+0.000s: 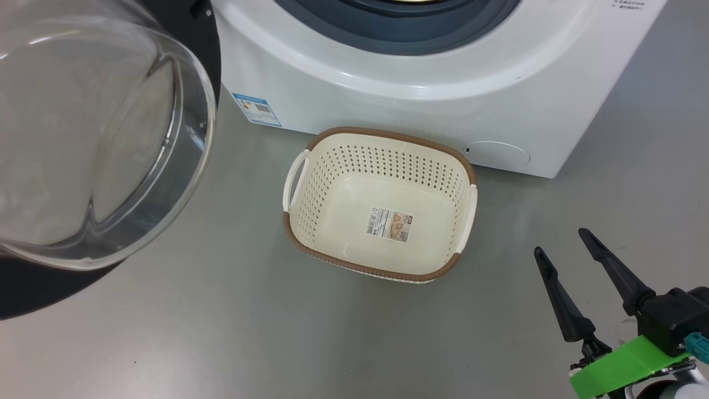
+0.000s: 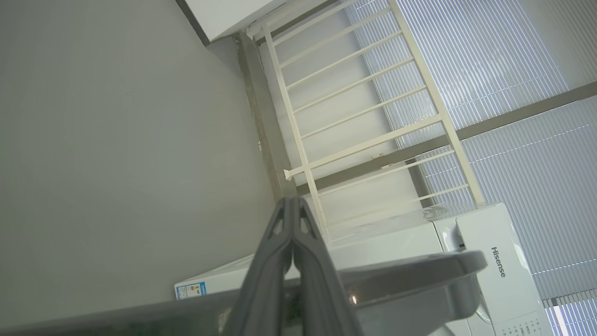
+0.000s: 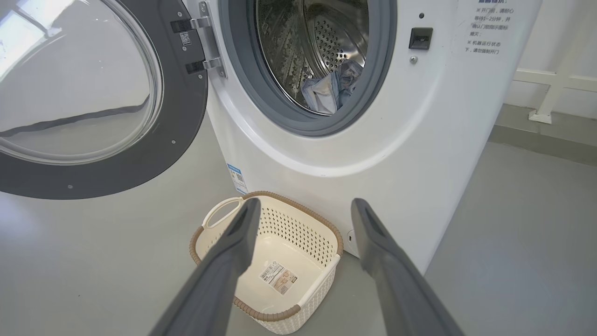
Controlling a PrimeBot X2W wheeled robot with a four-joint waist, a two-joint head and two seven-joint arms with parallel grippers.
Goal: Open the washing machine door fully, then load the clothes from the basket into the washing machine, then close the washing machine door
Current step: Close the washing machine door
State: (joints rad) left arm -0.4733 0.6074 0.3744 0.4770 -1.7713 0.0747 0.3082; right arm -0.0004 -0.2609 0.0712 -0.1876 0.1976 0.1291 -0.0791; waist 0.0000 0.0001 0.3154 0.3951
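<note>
Right claw [image 3: 305, 201] gapes wide, basket [image 3: 298, 228] ahead to its left; left claw [image 2: 292, 200] pinched shut.

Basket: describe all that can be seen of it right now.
The basket is a small cream plastic rectangle with rounded corners, perforated walls, a brown woven-look rim and two cream side handles. It stands upright on the grey floor, just in front of the washing machine; whether they touch is unclear. It is empty, apart from a label sticker on its bottom.
</note>
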